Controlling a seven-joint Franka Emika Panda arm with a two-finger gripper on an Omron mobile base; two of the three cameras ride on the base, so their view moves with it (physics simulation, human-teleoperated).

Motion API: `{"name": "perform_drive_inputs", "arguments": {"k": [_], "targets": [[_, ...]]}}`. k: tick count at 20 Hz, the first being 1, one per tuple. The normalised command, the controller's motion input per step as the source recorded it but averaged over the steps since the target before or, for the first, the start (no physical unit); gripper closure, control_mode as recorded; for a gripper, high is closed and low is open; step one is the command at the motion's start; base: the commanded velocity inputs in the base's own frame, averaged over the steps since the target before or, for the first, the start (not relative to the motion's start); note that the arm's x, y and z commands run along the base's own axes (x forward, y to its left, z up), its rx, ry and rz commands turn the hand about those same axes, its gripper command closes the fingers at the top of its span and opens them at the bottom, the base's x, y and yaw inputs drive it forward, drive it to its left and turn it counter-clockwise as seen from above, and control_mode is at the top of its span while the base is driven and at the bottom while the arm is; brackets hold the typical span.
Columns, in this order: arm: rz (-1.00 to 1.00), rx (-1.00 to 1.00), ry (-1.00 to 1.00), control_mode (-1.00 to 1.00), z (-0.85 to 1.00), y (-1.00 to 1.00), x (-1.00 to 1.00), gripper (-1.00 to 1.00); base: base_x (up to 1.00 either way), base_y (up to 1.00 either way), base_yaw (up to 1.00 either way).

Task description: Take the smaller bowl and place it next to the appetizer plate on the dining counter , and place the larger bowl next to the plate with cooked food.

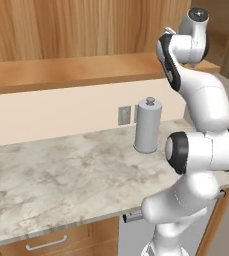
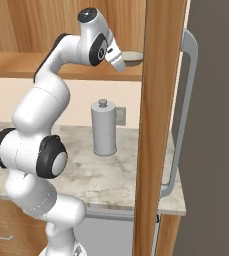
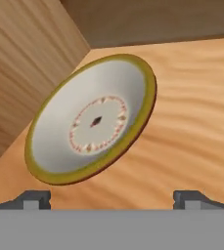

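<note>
The smaller bowl (image 3: 96,119), shallow with a pale inside, an olive-tan rim and a speckled ring at its centre, rests on a wooden shelf (image 3: 191,122) in the corner by a wooden wall. From the right base view the smaller bowl (image 2: 132,58) sits at the shelf's right end. My gripper (image 3: 112,199) hovers just short of the bowl, open wide, with nothing between its fingers (image 3: 35,197). The arm reaches up to shelf height, and the gripper (image 2: 120,62) points at the bowl. The larger bowl, both plates and the dining counter are out of view.
A grey cylindrical canister (image 1: 147,125) stands on the marbled counter (image 1: 61,175) below the shelf, near a wall outlet (image 1: 124,115). A tall wooden panel (image 2: 161,125) and a grey door handle (image 2: 183,100) rise right beside the bowl's end of the shelf.
</note>
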Motion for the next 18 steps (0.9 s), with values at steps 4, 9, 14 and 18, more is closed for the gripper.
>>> {"name": "perform_drive_inputs", "arguments": {"k": [4, 9, 14, 18], "targets": [[0.00, -0.01, 0.00, -1.00, -0.19, -0.17, 0.72, -1.00, 0.00, 0.00, 0.00], [0.00, 0.00, 0.01, -1.00, -0.12, -0.22, 0.68, -1.00, 0.00, 0.00, 0.00], [0.00, 0.00, 0.01, -1.00, -0.07, -0.06, 0.43, 1.00, 0.00, 0.00, 0.00], [-0.06, 0.00, 0.00, -1.00, -0.28, 0.00, -0.03, 1.00, 0.00, 0.00, 0.00]]}}
